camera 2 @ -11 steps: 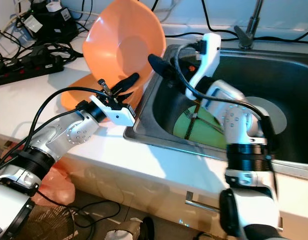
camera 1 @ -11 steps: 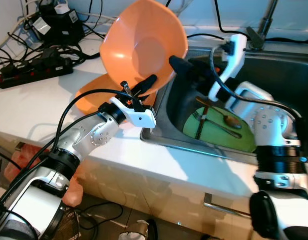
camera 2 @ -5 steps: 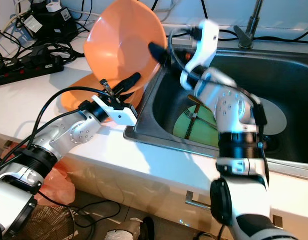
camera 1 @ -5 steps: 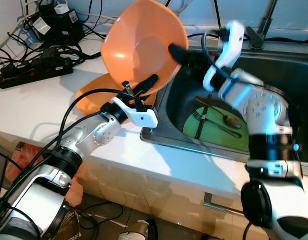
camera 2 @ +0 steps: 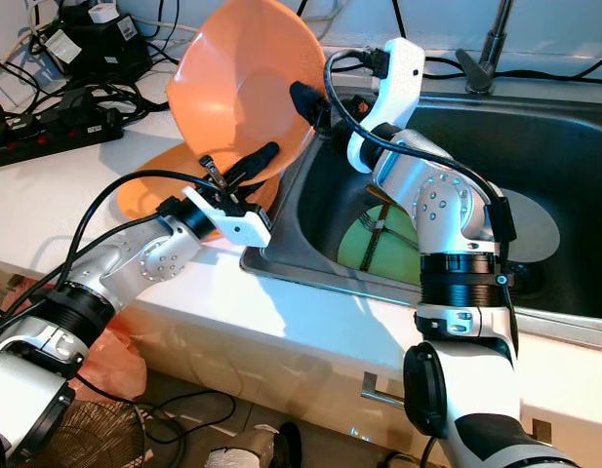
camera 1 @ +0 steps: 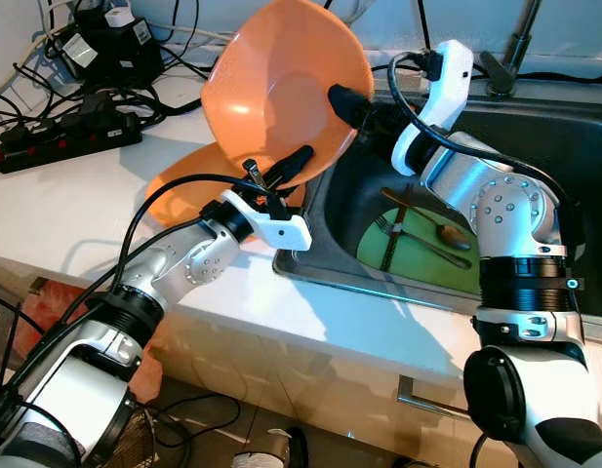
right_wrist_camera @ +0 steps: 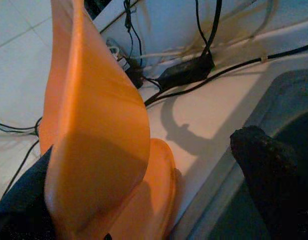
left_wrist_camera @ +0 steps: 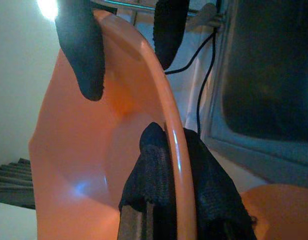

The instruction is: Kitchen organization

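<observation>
White countertop (cable-strewn), steel sink, tiled floor.

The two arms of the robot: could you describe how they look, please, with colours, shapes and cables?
Both arms are silver metal with rounded joints and black ring bands. The left gripper and the right gripper each have a white plastic wrist housing and long black fingers with a rough textured surface. Loose black cables run along each arm to the wrist.

an orange bowl is held tilted above the white surface beside a steel sink, the left gripper clamped on its lower rim, the right gripper at its far edge.
</observation>
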